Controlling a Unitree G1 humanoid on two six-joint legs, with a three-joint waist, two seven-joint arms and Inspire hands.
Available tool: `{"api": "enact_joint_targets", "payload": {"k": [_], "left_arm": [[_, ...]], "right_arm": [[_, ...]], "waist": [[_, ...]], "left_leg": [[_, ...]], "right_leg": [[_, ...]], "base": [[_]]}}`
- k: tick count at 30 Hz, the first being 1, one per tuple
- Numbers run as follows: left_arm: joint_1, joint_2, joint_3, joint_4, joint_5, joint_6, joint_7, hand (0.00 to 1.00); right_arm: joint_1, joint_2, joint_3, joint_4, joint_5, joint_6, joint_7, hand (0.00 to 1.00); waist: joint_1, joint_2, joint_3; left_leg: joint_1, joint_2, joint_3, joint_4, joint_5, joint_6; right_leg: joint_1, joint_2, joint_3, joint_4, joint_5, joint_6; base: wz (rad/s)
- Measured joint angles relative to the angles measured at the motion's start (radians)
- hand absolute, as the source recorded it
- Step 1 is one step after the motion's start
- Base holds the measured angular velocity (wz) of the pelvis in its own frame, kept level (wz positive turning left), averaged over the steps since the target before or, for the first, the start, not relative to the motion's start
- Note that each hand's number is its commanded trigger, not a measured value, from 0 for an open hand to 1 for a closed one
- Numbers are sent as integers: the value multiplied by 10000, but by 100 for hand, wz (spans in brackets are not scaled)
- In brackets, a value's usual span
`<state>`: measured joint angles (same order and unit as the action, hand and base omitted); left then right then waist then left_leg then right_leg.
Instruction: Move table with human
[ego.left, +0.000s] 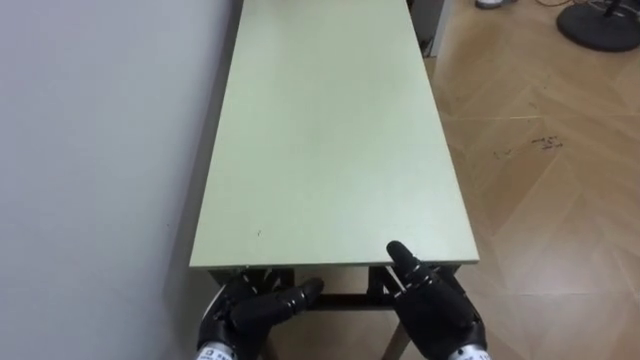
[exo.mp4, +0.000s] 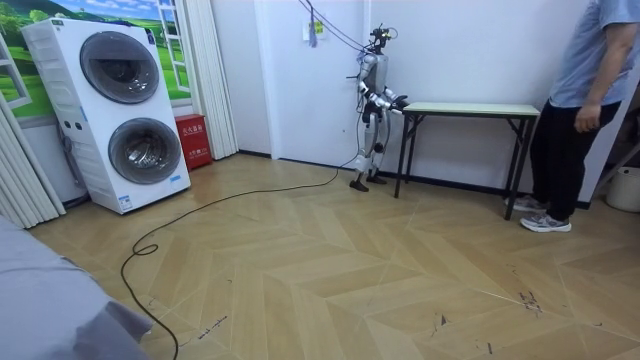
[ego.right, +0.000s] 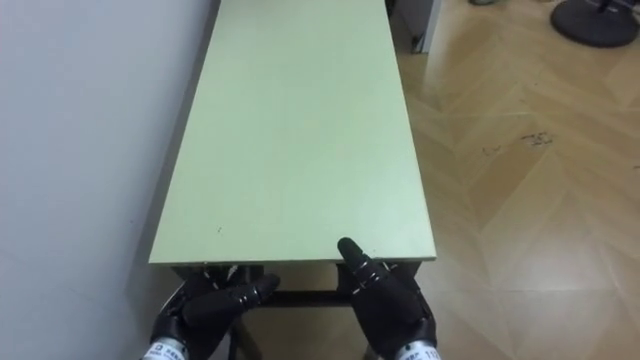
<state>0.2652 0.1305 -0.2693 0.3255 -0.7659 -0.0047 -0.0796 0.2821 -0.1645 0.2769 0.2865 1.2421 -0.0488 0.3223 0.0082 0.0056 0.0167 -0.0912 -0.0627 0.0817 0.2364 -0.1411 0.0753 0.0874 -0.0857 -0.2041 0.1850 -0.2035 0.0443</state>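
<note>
A long table (ego.left: 330, 130) with a pale green top and dark frame stands lengthwise against a white wall (ego.left: 100, 150) on my left. I stand at its near end. My left hand (ego.left: 250, 312) sits just below the near edge, by the left corner. My right hand (ego.left: 435, 305) is at the right corner and reaches up to the edge. In the room view the table (exo.mp4: 470, 108) rests on all its legs. A person (exo.mp4: 585, 90) stands at its far end with arms hanging, not touching it.
Wooden floor lies open to the table's right (ego.left: 540, 200). A black round stand base (ego.left: 600, 25) sits on the floor well out to the table's right. In the room view stacked white laundry machines (exo.mp4: 120, 110) and a red box (exo.mp4: 192, 140) stand by the window wall.
</note>
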Motion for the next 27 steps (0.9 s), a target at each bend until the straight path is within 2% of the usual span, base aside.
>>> {"api": "enact_joint_targets", "payload": {"k": [3,6,9,10,12,15,20,24,27], "left_arm": [[-3,37,-8,627,275,2,0,0],[35,133,-5,921,802,6,0,0],[-13,231,90,1232,1423,-21,2,0],[-82,236,115,1687,1509,-43,2,0],[-213,270,119,2447,1571,-44,2,0],[-186,418,175,3032,1666,-36,3,0],[-557,324,290,4476,2445,-47,4,0],[-543,290,355,4631,2604,-53,4,0],[-659,19,645,5452,2874,-294,15,0]], "right_arm": [[-135,8,-109,472,-193,33,101,0],[-149,-1,-314,1227,-1036,79,156,0],[-154,-26,-330,1950,-2288,194,169,0],[-199,-15,-329,2402,-2867,193,173,0],[-395,-15,-327,3256,-3663,193,154,0],[-655,-38,-352,4562,-4499,250,-55,0],[-1088,-44,-370,6551,-5771,314,-195,0],[-1014,-56,-492,7079,-5917,318,-485,0],[-1027,-15,-794,7905,-6088,282,-762,0]], "waist": [[-39,-2,1],[-46,-33,-3],[-49,-117,-58],[-36,-191,-105],[-48,-230,-135],[-38,-396,-59],[-13,-441,-55],[-4,-389,-63],[-26,-305,-86]], "left_leg": [[4,-5,-2,12,0,0],[-1,-10,-45,0,-1,0],[-5,-12,-93,-29,-1,-2],[7,-15,-102,-55,3,-6],[43,-18,-101,-66,3,-7],[-1,-6,-125,-20,2,-7],[37,-6,-102,-21,-1,-5],[58,46,-31,-29,-5,-15],[331,84,15,-202,-8,-30]], "right_leg": [[-1,4,10,-1,1,-1],[-28,4,-6,-4,1,-2],[-13,10,0,-3,1,-2],[-1,11,1,1,1,-2],[-8,11,-22,-2,1,-2],[-25,9,-80,-4,1,-2],[-6,2,-213,-13,9,-10],[-7,12,-240,-15,9,-10],[189,14,-158,-22,13,-17]], "base": [[0],[0],[0],[0],[0],[4],[-1],[-6],[-8]]}}
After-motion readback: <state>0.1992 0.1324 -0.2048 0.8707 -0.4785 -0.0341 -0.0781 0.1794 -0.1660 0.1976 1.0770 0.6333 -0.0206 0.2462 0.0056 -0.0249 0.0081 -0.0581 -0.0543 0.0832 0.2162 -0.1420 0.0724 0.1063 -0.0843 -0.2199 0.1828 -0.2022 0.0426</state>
